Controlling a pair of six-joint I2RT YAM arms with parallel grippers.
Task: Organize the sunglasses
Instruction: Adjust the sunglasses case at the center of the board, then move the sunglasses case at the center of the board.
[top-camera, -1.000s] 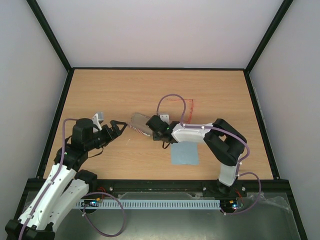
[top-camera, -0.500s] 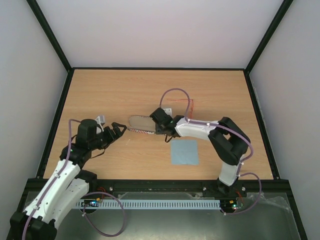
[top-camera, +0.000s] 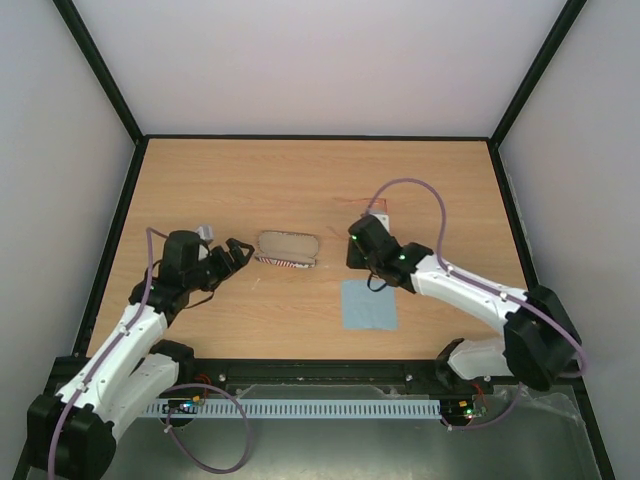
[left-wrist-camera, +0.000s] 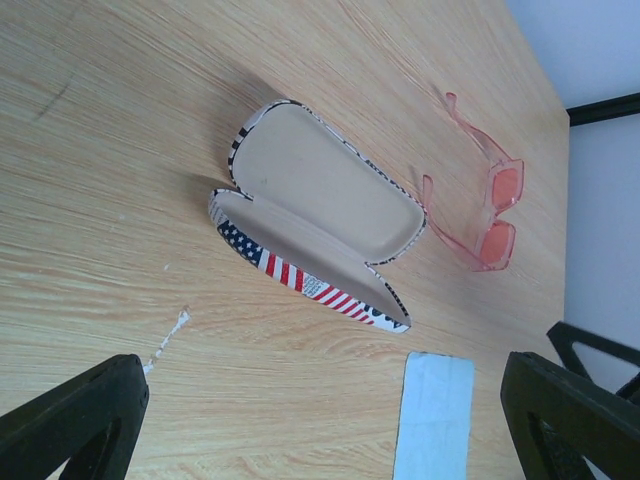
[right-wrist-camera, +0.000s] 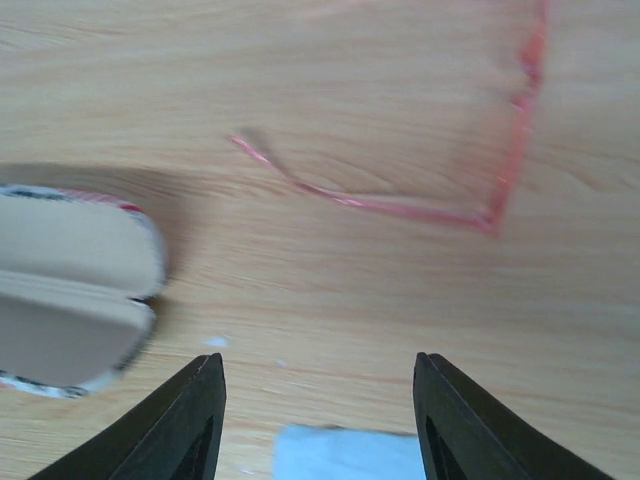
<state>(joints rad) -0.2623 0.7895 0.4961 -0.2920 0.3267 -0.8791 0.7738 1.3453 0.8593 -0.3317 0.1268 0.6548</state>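
The sunglasses (left-wrist-camera: 478, 205) are a thin red pair lying open on the table behind the case; they also show in the right wrist view (right-wrist-camera: 400, 208) and faintly in the top view (top-camera: 362, 203). The flag-patterned case (top-camera: 288, 249) lies open at mid-table, its beige lining up (left-wrist-camera: 320, 195). My left gripper (top-camera: 238, 253) is open and empty just left of the case, its jaws wide in the left wrist view (left-wrist-camera: 325, 370). My right gripper (top-camera: 355, 244) is open and empty, right of the case and in front of the sunglasses (right-wrist-camera: 318, 365).
A light blue square cloth (top-camera: 369, 304) lies flat near the front, right of the case; it also shows in the left wrist view (left-wrist-camera: 435, 415) and the right wrist view (right-wrist-camera: 345, 455). A black frame (top-camera: 320, 137) borders the wooden table.
My right gripper has drawn back to the right, away from the case, which now lies open on the table. My left gripper has stayed open beside the case.
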